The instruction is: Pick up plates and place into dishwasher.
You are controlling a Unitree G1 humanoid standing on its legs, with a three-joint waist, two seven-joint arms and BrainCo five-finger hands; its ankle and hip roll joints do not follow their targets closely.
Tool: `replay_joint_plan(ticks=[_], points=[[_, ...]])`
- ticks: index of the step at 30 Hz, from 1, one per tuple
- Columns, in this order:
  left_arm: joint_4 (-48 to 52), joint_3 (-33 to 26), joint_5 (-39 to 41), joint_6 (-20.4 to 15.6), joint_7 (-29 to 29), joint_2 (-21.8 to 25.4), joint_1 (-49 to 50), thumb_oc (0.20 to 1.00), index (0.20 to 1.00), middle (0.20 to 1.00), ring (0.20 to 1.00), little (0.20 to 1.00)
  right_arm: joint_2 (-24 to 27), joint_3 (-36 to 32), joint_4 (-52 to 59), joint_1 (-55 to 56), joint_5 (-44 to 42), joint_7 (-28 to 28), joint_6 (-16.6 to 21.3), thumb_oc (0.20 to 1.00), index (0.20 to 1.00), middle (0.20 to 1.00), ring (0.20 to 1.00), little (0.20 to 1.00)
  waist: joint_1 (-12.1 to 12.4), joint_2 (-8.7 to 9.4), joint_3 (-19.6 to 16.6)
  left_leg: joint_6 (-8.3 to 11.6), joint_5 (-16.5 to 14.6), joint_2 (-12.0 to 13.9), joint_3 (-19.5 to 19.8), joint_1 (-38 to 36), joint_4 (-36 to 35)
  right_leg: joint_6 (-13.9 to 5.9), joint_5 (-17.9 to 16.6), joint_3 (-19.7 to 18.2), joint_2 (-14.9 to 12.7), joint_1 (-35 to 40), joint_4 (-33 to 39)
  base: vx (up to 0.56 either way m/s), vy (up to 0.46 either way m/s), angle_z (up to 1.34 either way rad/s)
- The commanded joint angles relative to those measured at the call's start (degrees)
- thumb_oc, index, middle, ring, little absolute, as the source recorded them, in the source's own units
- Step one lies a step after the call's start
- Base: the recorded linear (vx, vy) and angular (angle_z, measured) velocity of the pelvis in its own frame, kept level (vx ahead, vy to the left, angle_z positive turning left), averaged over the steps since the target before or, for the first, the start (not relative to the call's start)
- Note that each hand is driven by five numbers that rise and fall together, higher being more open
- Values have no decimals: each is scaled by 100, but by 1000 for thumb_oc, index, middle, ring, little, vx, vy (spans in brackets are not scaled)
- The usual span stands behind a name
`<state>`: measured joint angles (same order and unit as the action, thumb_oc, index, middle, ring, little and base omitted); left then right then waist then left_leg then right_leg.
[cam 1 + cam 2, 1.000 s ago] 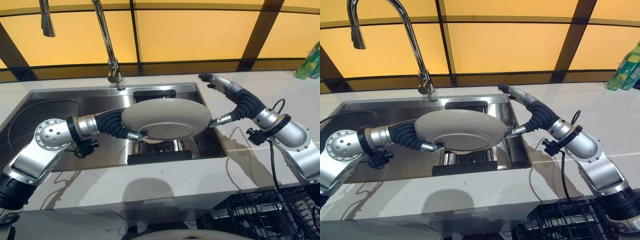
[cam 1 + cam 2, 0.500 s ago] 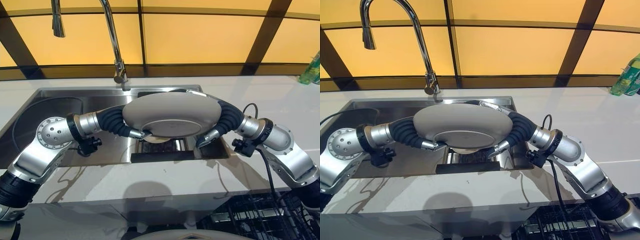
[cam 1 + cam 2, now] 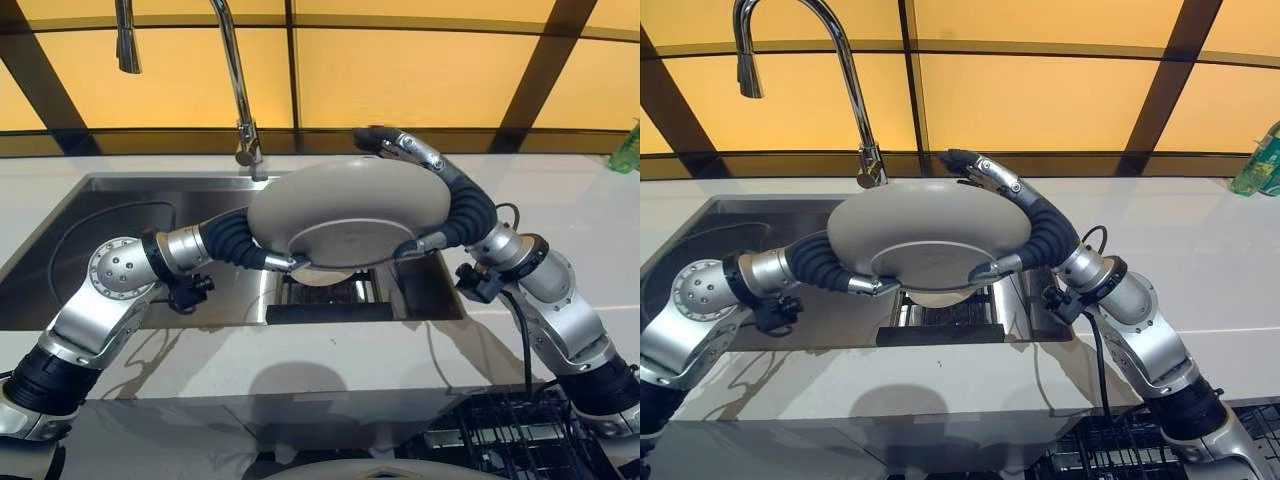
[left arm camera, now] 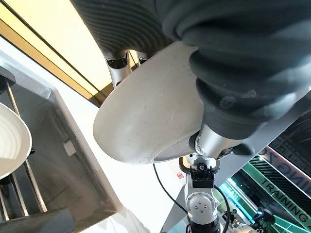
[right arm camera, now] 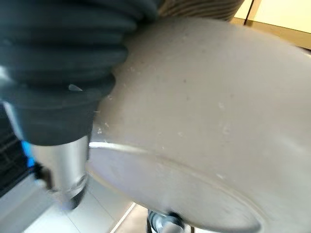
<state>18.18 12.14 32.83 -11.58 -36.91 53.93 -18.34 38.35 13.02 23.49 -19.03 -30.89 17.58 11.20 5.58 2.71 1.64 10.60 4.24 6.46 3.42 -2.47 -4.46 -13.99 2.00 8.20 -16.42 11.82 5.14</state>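
A large grey plate hangs tilted above the sink, its underside and foot ring facing me. My left hand grips it from the left, thumb pressed at the foot ring, fingers hidden behind the plate. My right hand comes from the right, fingers spread over the plate's top rim and thumb on the underside. The left wrist view shows the plate close up, and the right wrist view shows the plate the same way. A white plate lies on the rack in the sink.
A tall curved faucet stands behind the sink. A wire dish rack sits in the basin under the held plate. The black dishwasher basket shows at lower right. A green bottle stands on the counter's far right.
My right hand swung in from the counter behind the sink and came up to the plate's right side and top rim. The plate rose a little. The camera shifted.
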Motion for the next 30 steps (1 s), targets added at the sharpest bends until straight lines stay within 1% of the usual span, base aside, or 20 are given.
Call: replay_joint_plan(ticks=[1,4,10,12,14,17,21,24,25,26,27,30], points=[[44,207,132,-185,-69,-400,-589,200,200,200,200,200,-140,493,322,-448,137,-37,233,200,200,200,200,200,-62,-171,-502,-629,-809,-284,-113,-161,333,284,-438,-305,272,-796,-175,0,0,0],[24,272,87,-138,-23,-469,-677,200,200,200,200,200,-216,519,286,-477,178,26,144,200,200,200,200,200,-70,-163,-494,-630,-814,-289,-106,-155,348,290,-428,-317,276,-794,-180,0,0,0],[32,309,89,-124,57,-451,-701,200,200,200,200,200,-114,651,301,-428,668,-71,-89,200,200,200,200,200,-81,-162,-504,-617,-798,-274,-123,-148,340,300,-415,-331,294,-787,-175,0,0,0],[55,286,112,-121,107,-403,-682,200,200,200,200,200,85,699,276,-434,1082,-108,-173,200,200,200,200,200,-89,-156,-499,-611,-783,-271,-134,-145,339,303,-415,-339,301,-783,-174,0,0,0],[105,252,118,-115,157,-351,-639,200,200,200,200,200,280,710,383,-415,1217,-103,-247,200,200,200,200,200,-100,-147,-497,-606,-774,-262,-155,-149,329,302,-412,-335,305,-783,-174,0,0,0],[132,202,142,-129,226,-280,-570,200,200,200,200,200,516,669,524,-400,1170,-23,-301,200,200,200,200,200,-112,-131,-493,-597,-766,-254,-178,-144,325,305,-411,-334,305,-783,-173,0,0,0],[111,189,146,-159,289,-253,-522,200,200,200,200,200,652,704,568,-445,1164,-9,-319,200,200,200,200,200,-110,-121,-490,-588,-746,-243,-198,-146,308,306,-410,-319,312,-775,-173,0,0,0],[106,132,45,-89,624,-264,-431,200,200,200,200,200,680,668,544,-432,1248,-202,-281,200,200,200,200,200,-109,-118,-488,-584,-741,-232,-210,-153,301,314,-400,-320,326,-769,-176,0,0,0],[86,91,20,-12,900,-275,-395,235,235,235,235,235,682,625,517,-415,1272,-341,-242,200,200,200,200,200,-111,-115,-485,-584,-737,-226,-218,-159,292,316,-395,-321,335,-768,-178,0,0,0],[75,73,-13,37,1080,-288,-379,438,438,438,438,438,676,600,504,-402,1301,-440,-219,200,200,200,200,200,-113,-113,-485,-586,-735,-223,-225,-163,287,317,-393,-321,339,-765,-177,0,0,0],[-29,-56,-127,86,1376,-416,-283,1000,1000,1000,1000,1000,602,472,465,-333,1406,-624,-177,200,200,200,200,200,-117,-111,-480,-590,-737,-211,-233,-172,281,324,-381,-325,350,-754,-177,-13,-31,0],[-225,-427,-418,63,1982,-776,18,1000,1000,1000,1000,1000,368,63,364,-85,1654,-964,-94,200,200,200,200,200,-139,-106,-486,-605,-733,-194,-218,-195,237,343,-361,-365,401,-750,-169,-15,-48,-1]])
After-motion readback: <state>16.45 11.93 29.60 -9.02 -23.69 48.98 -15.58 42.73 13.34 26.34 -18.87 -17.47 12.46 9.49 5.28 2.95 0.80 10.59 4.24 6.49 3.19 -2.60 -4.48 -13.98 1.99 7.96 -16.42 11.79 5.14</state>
